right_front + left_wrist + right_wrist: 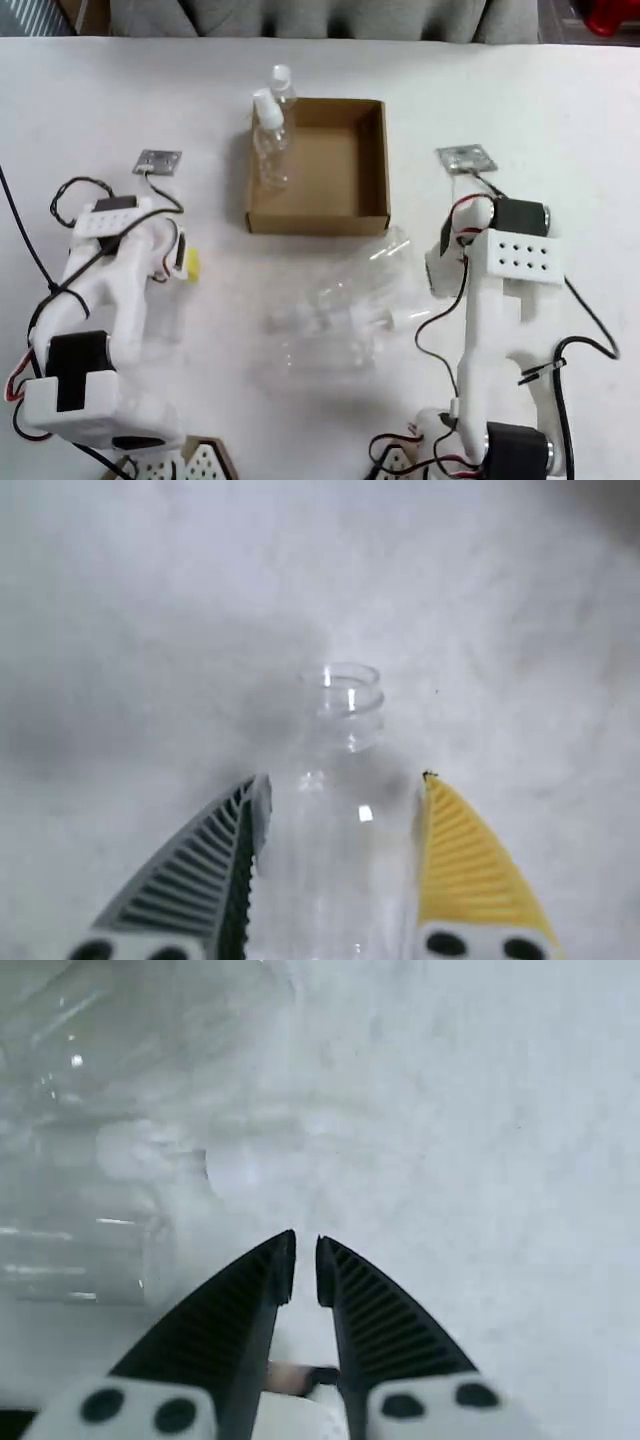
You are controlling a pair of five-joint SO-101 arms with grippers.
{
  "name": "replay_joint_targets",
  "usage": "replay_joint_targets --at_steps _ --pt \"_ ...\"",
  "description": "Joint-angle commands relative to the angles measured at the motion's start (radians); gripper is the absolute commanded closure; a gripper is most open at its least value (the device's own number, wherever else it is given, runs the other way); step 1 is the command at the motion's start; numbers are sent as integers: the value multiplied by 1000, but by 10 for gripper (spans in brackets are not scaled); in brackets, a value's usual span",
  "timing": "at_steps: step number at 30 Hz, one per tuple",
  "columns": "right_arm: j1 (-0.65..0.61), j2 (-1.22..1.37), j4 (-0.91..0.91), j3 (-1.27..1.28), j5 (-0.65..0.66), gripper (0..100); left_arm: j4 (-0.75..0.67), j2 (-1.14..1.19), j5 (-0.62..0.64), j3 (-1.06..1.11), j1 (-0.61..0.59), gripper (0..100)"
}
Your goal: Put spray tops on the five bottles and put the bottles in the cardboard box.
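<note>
White table [560, 100], bearing everything listed below; left arm [100, 300] and right arm [505, 330], both white, one on each side of the middle.

Cardboard box [318, 218], open on top, at the far middle of the table; heap of clear bottles [335, 310], lying loose with white spray tops on the near side of the box, between the arms.

First capped bottle [272, 150], white spray top on, at the box wall toward the left arm; second capped bottle [284, 90], at the box's far corner on that side, inside or behind I cannot tell.

Topless bottle [350, 710], neck open, clasped by the left gripper [340, 780], grey and yellow fingers pressed to its sides.

Right gripper [305, 1250], black fingers drawn nearly together on nothing, beside the heap.

Two grey camera boards, small, one on each arm.
</note>
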Motion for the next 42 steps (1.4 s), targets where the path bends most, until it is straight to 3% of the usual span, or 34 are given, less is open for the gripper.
replay_joint_targets --at_steps 1,8,22,29,33,37,42 --pt "-79 -25 -153 118 -301 979 -20 -7 -12 -41 -16 977" --pt "-104 -27 -437 325 -554 890 -21 -8 -12 -41 -18 977" --pt "-113 -24 -562 451 -568 883 -25 -10 -12 -43 -15 977" --pt "-193 44 -691 506 -568 883 -25 -10 -12 -43 -15 977" --pt "-206 128 -670 457 -568 893 -23 -10 -12 -43 -19 977" --pt "-200 214 -615 376 -557 988 -23 -10 -12 -43 -19 977" --pt "-119 286 -493 273 -557 982 -21 -10 -12 -43 -19 977"
